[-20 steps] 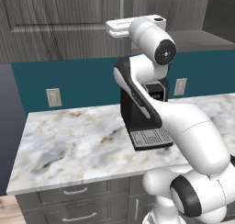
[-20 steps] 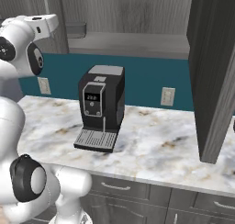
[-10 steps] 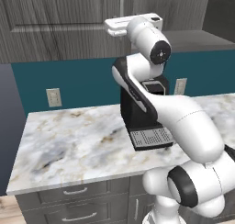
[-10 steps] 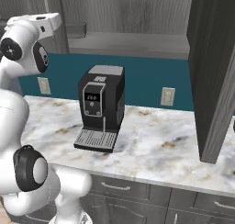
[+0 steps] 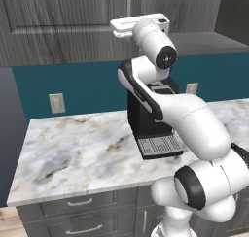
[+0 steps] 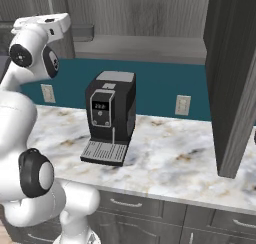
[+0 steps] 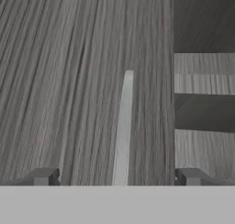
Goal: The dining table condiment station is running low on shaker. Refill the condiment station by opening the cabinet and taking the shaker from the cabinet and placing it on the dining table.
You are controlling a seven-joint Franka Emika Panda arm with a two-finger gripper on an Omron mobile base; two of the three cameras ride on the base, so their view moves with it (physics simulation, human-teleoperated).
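Observation:
The cabinet is a grey wood-grain wall unit above the counter, and the door in front of me is closed. My gripper is open and raised right up to this door. The door's slim metal handle runs between the two finger tips without touching either. From the left base view the hand covers the lower part of the handle. The shaker is hidden and the dining table is out of view.
A black coffee machine stands on the marble counter beneath the hand. Another cabinet door stands open at the right, jutting over the counter. Grey drawers line the front below.
The hand has crept slightly closer to the cabinet door, and the arm's lower links have shifted a little. The gripper stays open.

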